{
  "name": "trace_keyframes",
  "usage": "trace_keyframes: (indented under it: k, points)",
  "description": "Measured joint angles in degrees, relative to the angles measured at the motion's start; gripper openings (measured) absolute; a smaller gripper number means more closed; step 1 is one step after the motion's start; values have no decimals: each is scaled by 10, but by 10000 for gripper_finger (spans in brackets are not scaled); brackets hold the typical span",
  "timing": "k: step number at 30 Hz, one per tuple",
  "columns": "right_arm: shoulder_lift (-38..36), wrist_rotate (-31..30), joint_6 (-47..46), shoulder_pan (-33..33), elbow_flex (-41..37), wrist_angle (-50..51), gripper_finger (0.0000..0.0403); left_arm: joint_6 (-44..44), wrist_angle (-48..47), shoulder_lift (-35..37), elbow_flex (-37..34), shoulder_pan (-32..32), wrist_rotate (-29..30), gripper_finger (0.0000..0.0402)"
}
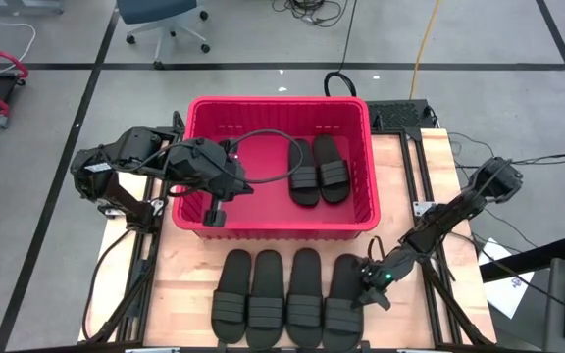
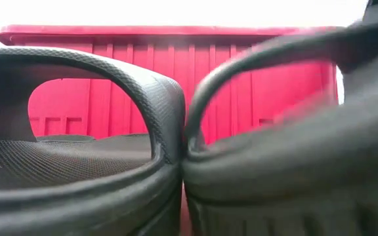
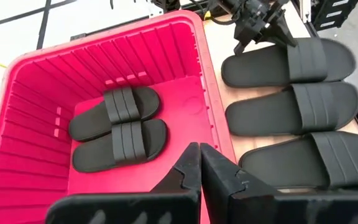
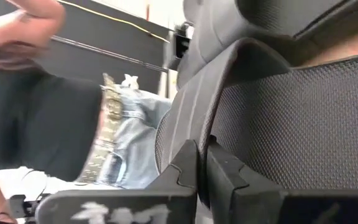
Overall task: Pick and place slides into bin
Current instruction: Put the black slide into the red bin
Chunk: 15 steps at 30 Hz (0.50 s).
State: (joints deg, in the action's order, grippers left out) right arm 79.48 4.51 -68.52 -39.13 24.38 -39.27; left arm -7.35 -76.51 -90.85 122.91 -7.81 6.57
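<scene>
From above, a large rectangular red plastic bin [image 1: 278, 167] with ribbed walls is seen at the far middle of the pale wooden table [image 1: 189, 275]. Two matte black rubber slide sandals [image 1: 318, 169] are laid side by side inside it, toward its right half. Four more identical slides [image 1: 287, 297] are lined up in a row on the table just in front of the bin's near wall.

The left hand [image 1: 216, 211] is held over the bin's near-left part, with its fingers brought together and nothing between them. This is confirmed in the left wrist view, where the two dark fingers [image 3: 219, 174] are seen touching above the bin floor, with the pair of slides in the bin [image 3: 118, 127] beyond them and three of the outside slides [image 3: 294, 102] beside the red wall.

The right hand [image 1: 369, 284] is lowered to the rightmost slide of the row [image 1: 346, 299]. In the right wrist view it is shown that its fingers [image 4: 185, 171] are pressed together at the edge of that slide's ribbed strap [image 4: 194, 106]; a person in a dark top and light jeans is seen beyond.

In the low view, only two slides [image 2: 77, 151] touching each other are seen close up, with the bin's wall [image 2: 143, 78] behind them.
</scene>
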Motion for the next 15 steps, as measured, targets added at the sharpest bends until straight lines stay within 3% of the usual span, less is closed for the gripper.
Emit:
trace_keyframes:
  k: [7, 15]
  points:
    - [-63, -3, 28, 0, 30, 65, 1, 1, 0, 0, 0, 0, 0, 16]
    - [-142, -1, 32, 1, 54, 156, 1, 1, 0, 0, 0, 0, 0, 2]
